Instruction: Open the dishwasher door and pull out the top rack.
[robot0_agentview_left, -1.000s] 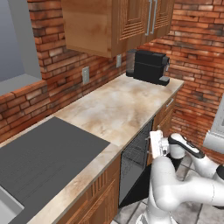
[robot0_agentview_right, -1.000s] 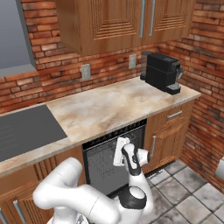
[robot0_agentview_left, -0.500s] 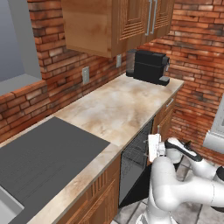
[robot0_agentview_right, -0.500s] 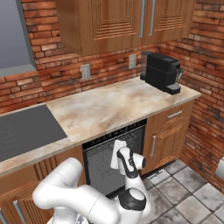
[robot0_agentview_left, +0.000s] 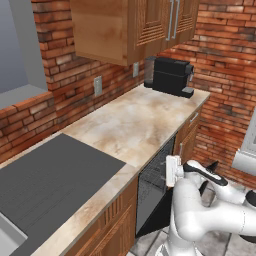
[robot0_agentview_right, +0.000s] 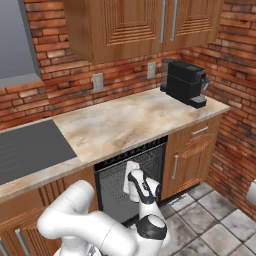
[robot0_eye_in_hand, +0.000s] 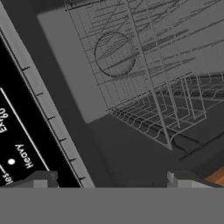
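Two steps make up this job, and the first looks done. In the left base view the glossy black dishwasher door (robot0_agentview_left: 155, 215) hangs swung down from the dark opening under the beige marbled stone counter (robot0_agentview_left: 135, 127), and the white hand with its two-finger gripper (robot0_agentview_left: 169, 171) sits at the mouth of that opening, near its upper edge.

From the right base view the gripper (robot0_agentview_right: 131, 176) is in front of the open black dishwasher cavity, between the brown wooden cabinet doors (robot0_agentview_right: 192, 162) to one side and more cabinetry to the other; grey rack wires show faintly inside.

Looking along the hand, the thin grey wire top rack (robot0_eye_in_hand: 148, 74) fills the upper part of the cavity, still pushed in, with the black control strip bearing white lettering (robot0_eye_in_hand: 17, 148) running beside it. The jaws stand wide apart, the dark fingertips (robot0_eye_in_hand: 41, 178) at the bottom holding nothing.

My judgement: the rack is light, stiff and springy, rolling on rails, so it should slide with a modest straight pull. Its wires are thin and slick; the front rail, taken near the middle, is the safest hold, so it does not skew and bind.
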